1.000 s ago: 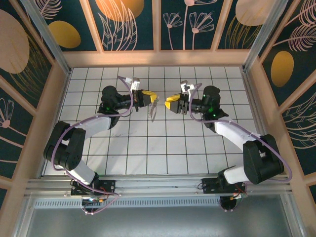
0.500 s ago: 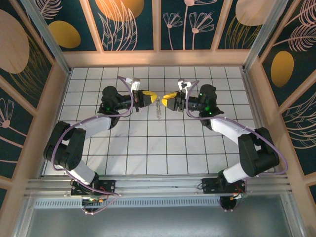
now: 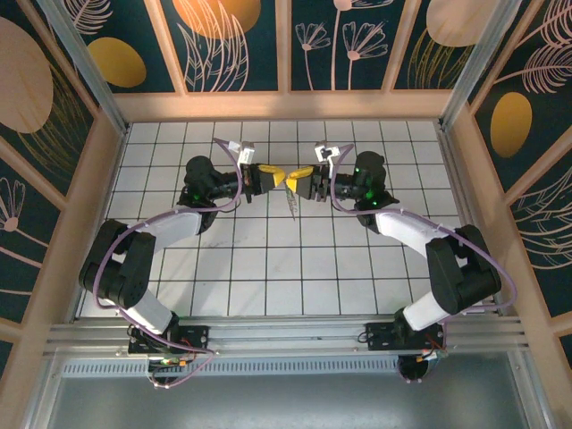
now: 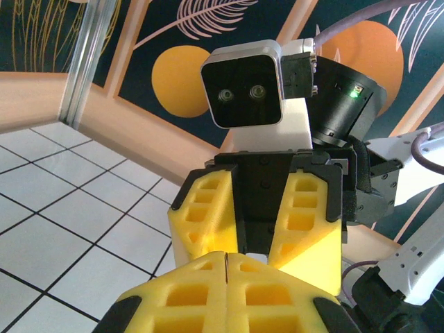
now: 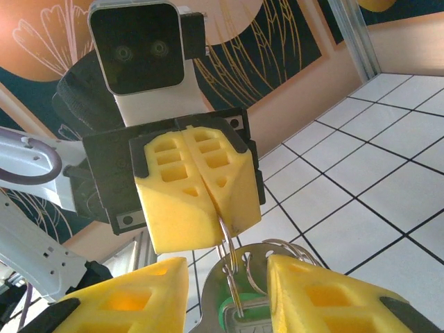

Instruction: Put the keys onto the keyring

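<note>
We see the left gripper pinched together on the keyring, which hangs lengthwise downward from its tips above the table. The right gripper stands apart, flanking the green-headed key at the ring's lower end.

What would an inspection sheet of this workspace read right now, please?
Surface: table of white tiles with dark grid lines.
Job's things: keyring hangs in the air between the two arms; green-headed key sits below it.
Clutter: nothing seen.
Grippers: left gripper shut on the keyring; right gripper open, one finger on each side of the key.
Cables: purple cables run along both arms.
Surroundings: wood-framed panels, dark with floral prints.
</note>
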Controlling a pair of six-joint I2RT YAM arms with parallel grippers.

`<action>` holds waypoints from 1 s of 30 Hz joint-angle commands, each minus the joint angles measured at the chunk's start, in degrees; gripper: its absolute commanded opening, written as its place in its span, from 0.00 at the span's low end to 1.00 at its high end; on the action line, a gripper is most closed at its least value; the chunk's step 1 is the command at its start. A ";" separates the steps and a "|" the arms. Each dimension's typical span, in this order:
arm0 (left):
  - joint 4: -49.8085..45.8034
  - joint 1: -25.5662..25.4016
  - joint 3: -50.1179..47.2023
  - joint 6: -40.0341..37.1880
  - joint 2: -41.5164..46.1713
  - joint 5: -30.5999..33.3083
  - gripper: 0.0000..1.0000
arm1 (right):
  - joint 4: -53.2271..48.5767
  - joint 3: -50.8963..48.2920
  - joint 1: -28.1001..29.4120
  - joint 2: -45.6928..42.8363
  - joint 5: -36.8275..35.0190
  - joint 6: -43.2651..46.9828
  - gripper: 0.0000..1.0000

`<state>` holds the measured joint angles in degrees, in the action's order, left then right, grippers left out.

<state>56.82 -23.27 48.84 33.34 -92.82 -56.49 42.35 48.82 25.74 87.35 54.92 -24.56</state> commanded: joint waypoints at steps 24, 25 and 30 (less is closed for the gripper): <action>-13.54 -0.61 5.11 -10.72 2.44 0.67 0.27 | -14.20 8.85 -0.99 2.84 3.81 11.34 0.00; -16.04 -0.51 6.01 -12.48 2.55 0.68 0.29 | -16.93 10.22 -1.48 3.34 4.24 13.03 0.00; -24.60 0.56 9.92 -18.46 1.80 -0.01 0.36 | -27.57 15.88 -3.46 5.81 6.33 19.28 0.00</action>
<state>39.07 -23.20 55.83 20.91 -92.18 -55.05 22.92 61.08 23.24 91.85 58.54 -11.60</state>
